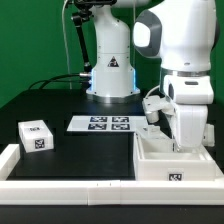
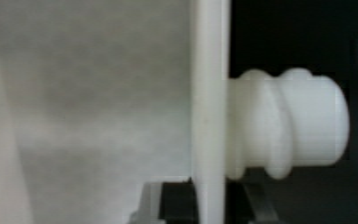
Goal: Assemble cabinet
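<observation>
The cabinet body (image 1: 172, 163), an open white box with a tag on its front, stands at the exterior view's right by the front rail. My gripper (image 1: 183, 128) hangs straight down over it, shut on an upright white cabinet panel (image 1: 188, 135). In the wrist view the panel's thin edge (image 2: 211, 90) runs between my dark fingers (image 2: 172, 203), and my gripper (image 2: 211, 202) clamps it from both sides. A white ribbed knob (image 2: 291, 122) sticks out from the panel's side. A small white tagged block (image 1: 35, 135) lies at the exterior view's left, far from the gripper.
The marker board (image 1: 101, 124) lies flat mid-table before the robot base (image 1: 111, 80). A long low white border rail (image 1: 70, 187) runs along the front edge. Black cables trail at the back left.
</observation>
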